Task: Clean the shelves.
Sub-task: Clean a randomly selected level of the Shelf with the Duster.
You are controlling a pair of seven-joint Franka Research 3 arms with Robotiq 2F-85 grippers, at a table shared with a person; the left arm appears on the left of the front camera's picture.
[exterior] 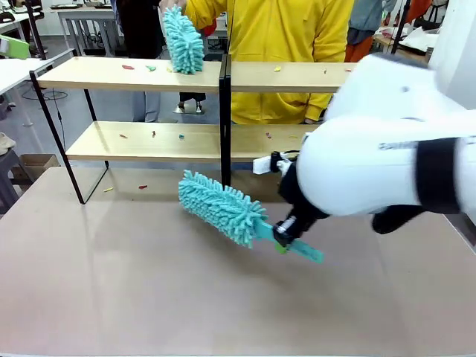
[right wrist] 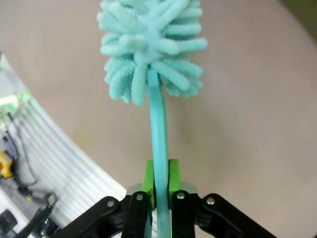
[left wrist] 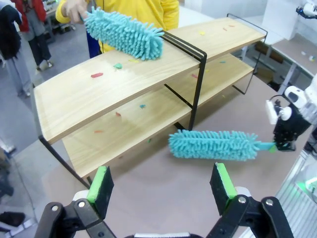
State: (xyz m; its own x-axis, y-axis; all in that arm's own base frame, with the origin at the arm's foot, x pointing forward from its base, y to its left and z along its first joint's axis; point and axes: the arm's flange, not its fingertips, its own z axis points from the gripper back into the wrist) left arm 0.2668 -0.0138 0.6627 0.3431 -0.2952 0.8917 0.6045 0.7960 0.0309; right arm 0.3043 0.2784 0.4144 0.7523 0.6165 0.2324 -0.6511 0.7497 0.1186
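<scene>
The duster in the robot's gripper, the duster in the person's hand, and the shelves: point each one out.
Robot's duster [exterior: 219,206]: front view, middle of the fluffy head.
Person's duster [exterior: 184,41]: front view, middle of the fluffy head.
Shelves [exterior: 83,74]: front view, bare left part of the top board.

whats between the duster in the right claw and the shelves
A bare strip of tabletop between the duster and the shelves, clearest in the left wrist view.

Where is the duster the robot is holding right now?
In the front view the teal duster hangs mid-table over the tabletop, just in front of the shelves and their central upright, its handle clamped in the right gripper.
</scene>
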